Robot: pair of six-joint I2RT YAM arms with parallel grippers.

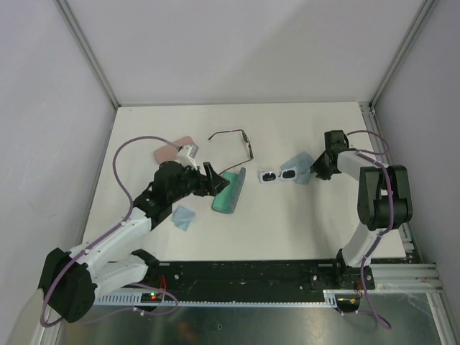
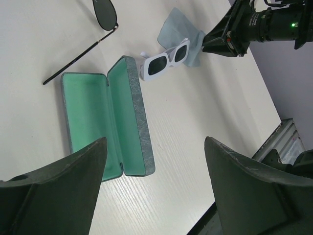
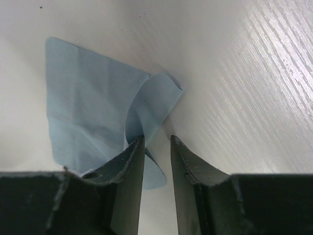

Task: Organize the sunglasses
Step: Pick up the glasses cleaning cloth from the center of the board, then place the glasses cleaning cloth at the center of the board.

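Observation:
The black wire-framed sunglasses (image 1: 233,140) (image 2: 105,14) lie unfolded at the back of the table. Between the two arms sit the white sunglasses (image 1: 279,175) (image 2: 168,58) with dark lenses, touching a light-blue cloth (image 1: 300,165) (image 3: 88,107). My right gripper (image 1: 313,172) (image 3: 156,142) is at that cloth's right edge, jaws a narrow gap apart. A curled fold of the cloth rests against the left finger (image 3: 132,161) and is not pinched. My left gripper (image 1: 215,180) (image 2: 155,147) hovers wide open and holds nothing, just left of an open case (image 1: 230,190) (image 2: 102,122) with green lining.
A pink case (image 1: 172,147) lies behind the left arm. A second light-blue cloth (image 1: 184,217) sits in front of the left arm. The table's right edge and a black rail (image 1: 287,277) along the front bound the surface.

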